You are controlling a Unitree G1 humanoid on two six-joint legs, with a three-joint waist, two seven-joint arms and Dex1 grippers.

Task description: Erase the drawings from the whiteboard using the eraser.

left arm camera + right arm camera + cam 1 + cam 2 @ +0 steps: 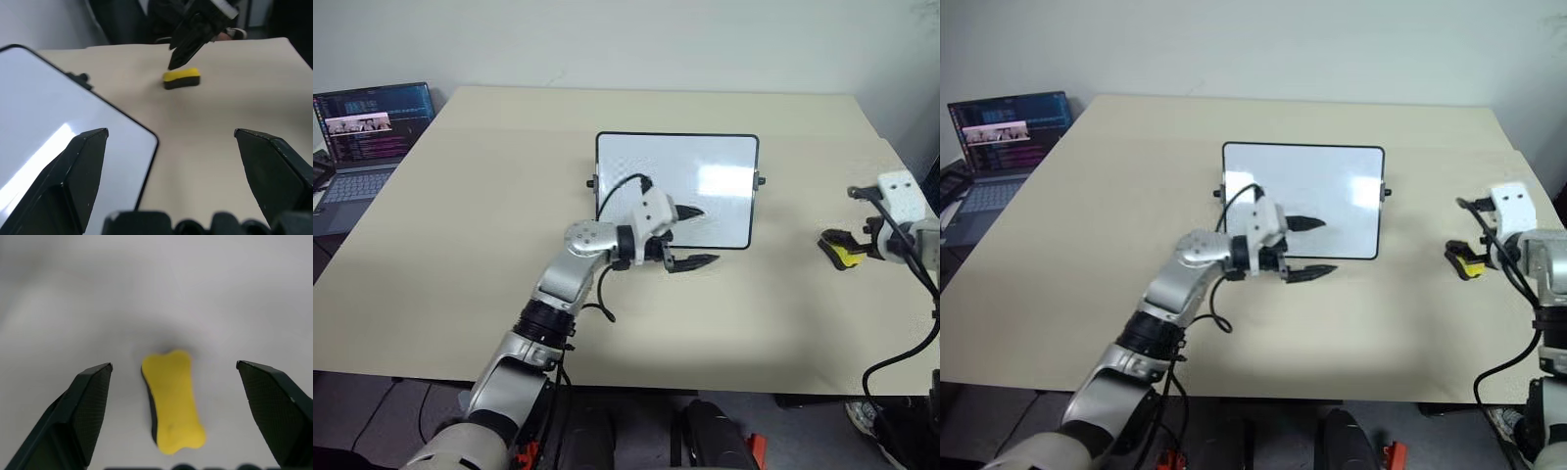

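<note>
1. a beige table [460, 274] carries a small whiteboard [705, 166] with a thin black frame, standing near the middle of the table, a little toward the far edge.
2. the board's white surface looks blank where it can be seen; no blue drawings are visible, though the left gripper covers part of the lower edge, so that strip cannot be checked.
3. the eraser [171, 399], a small yellow block with a dark underside, lies yellow side up on the table near the right edge, well apart from the whiteboard.
4. the right gripper [173, 374] hovers just above the eraser with its two black fingers spread wide on either side, touching nothing and holding nothing.
5. the left gripper [690, 235] hangs in front of the board's lower edge, pointing toward the right side of the table, its fingers also wide apart and empty.
6. an open laptop [362, 147] sits at the far left corner, off the table's edge.
7. judged from this, the erasing looks done: the board appears clean and the eraser is set down. what seems left is only for the arms to draw away, unless a mark is hidden behind the left gripper.
</note>
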